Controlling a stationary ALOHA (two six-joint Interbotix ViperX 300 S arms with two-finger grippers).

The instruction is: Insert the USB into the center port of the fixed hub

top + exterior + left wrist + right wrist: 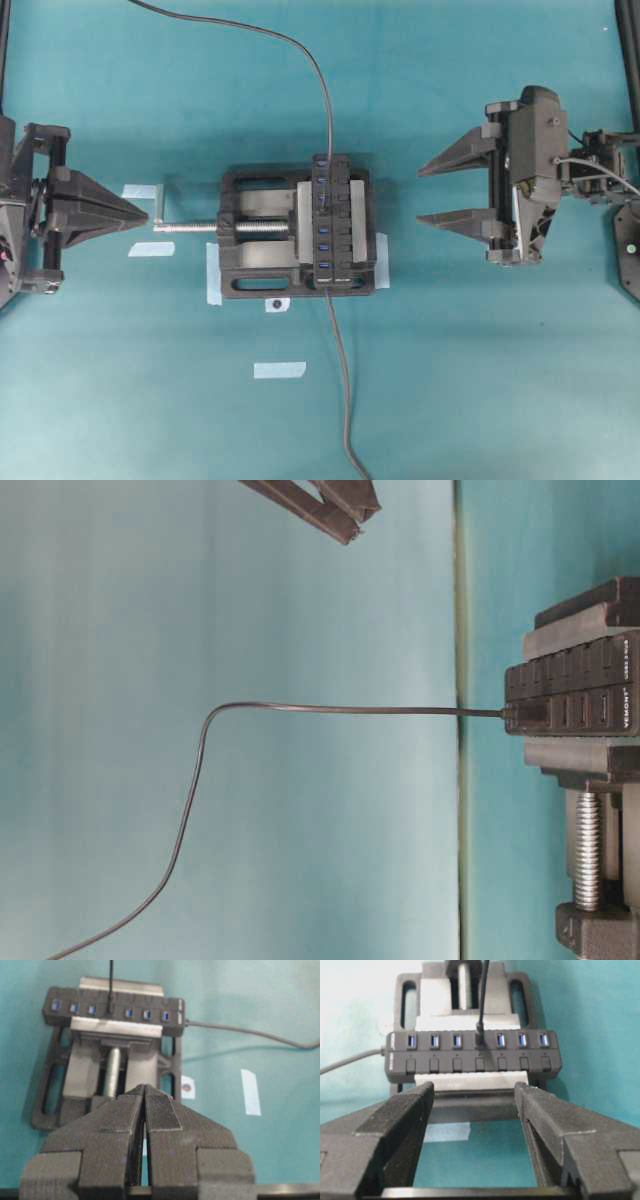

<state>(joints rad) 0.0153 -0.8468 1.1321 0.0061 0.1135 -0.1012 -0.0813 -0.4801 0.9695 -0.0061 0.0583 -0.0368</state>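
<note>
The USB sits plugged in the fixed hub's center port, ahead of the right claw, spread wide and empty. The left claw is pinched closed. Snagging the cable could unseat it.

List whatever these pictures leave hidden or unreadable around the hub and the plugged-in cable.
- USB depth in the fixed hub: the tip is inside the slot in every view.
- Far end of its cable: cut off by the overhead view's top edge.
- Other grey cable: runs off the overhead view's bottom edge.
- Printed label on the hub: too small in the overhead view.
- Left hand: absent from the table-level view.
</note>
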